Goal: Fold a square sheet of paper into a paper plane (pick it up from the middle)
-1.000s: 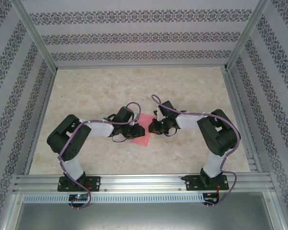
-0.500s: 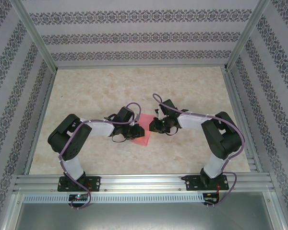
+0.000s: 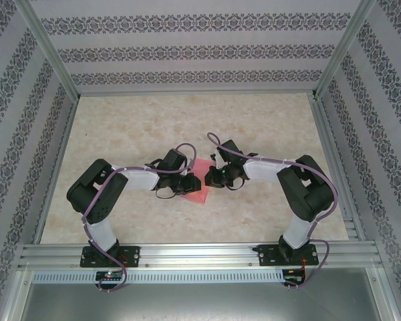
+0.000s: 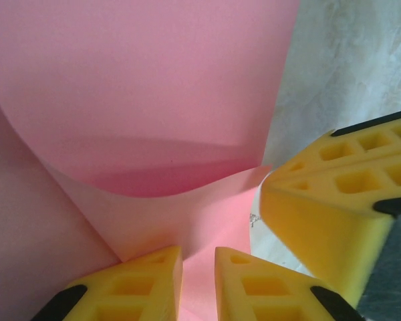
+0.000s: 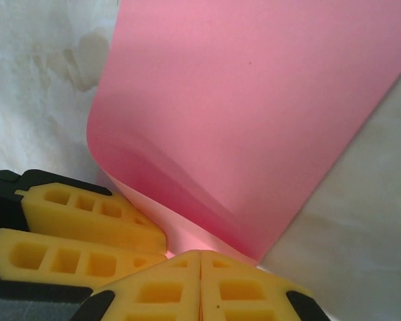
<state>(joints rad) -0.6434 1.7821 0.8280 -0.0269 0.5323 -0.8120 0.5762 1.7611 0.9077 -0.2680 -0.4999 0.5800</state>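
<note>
marble counter (image 3: 120,127) carries the square sheet of paper (image 3: 198,182), barely folded; left claw (image 4: 198,281) stands open at its raised flap, right claw (image 5: 200,284) clamps its edge; most folds remain.

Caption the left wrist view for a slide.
Left gripper stands open over the curled pink paper while the right gripper's fingers close in beside it.

Bright, even light; fairly sharp wrist close-ups
</note>
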